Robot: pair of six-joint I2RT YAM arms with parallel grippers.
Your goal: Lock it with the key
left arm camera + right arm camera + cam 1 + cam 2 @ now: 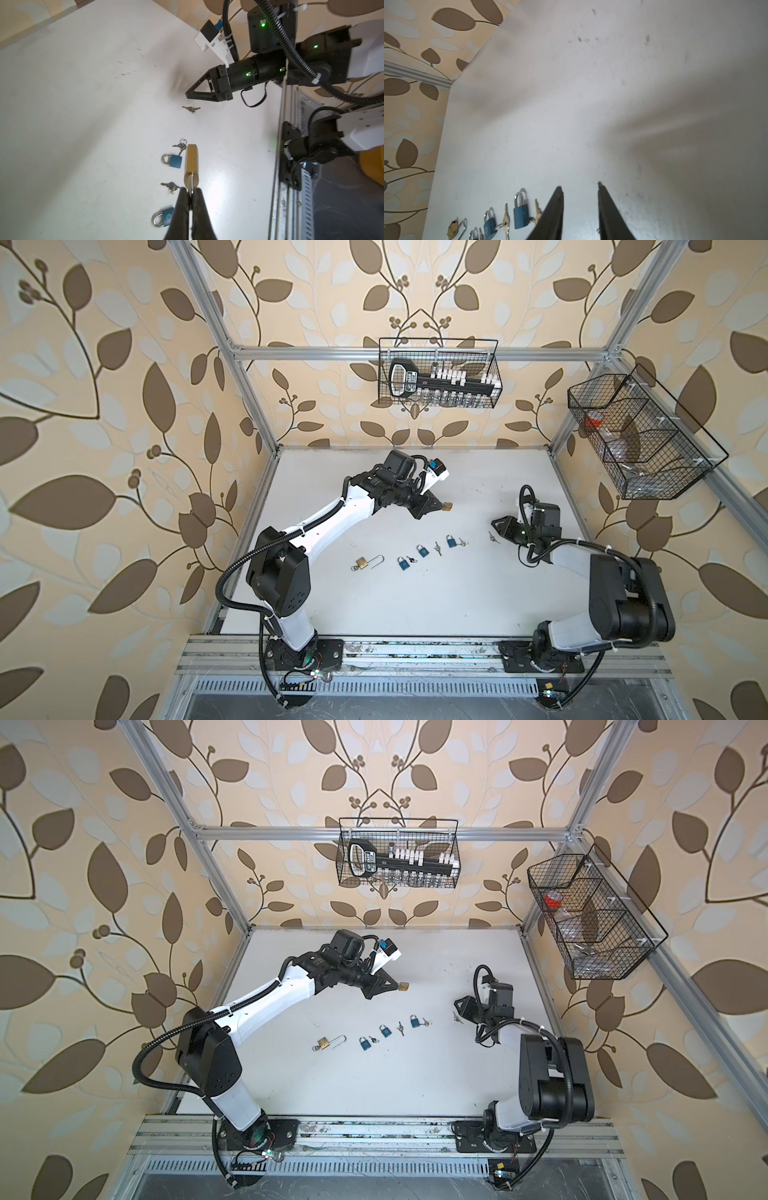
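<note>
Where the left hand (pixel 441 506) reaches out above the desk (pixel 415 614), we see its fingers (pixel 182 212) pressed tight together on the steel shackle of a brass padlock (pixel 191 164). The lock's body juts out past the fingertips, lifted clear of the desk. In both top views it shows as a small gold block at the very tip of that hand.

Well apart from it, the right hand (pixel 579 185) hangs low over the desk. Its two fingers (pixel 606 207) stand parted by a plain gap, and we find nothing between them. Just beside its tip, on the side toward the arm bases, a small bunch of keys (pixel 493 536) lies flat on the desk. In the left wrist view these keys (pixel 191 108) sit just under the fingertips, and we cannot tell whether they touch.

Past those keys, away from the right hand, runs a slanting row of three blue padlocks (pixel 451 541), each with one of the small key sets (pixel 437 548) beside it. The row lies below the left hand, on the side toward the arm bases. At the end farthest from the right hand rests a long-shackle padlock (pixel 361 563), also brass. We cannot tell whether its shackle is latched.
</note>
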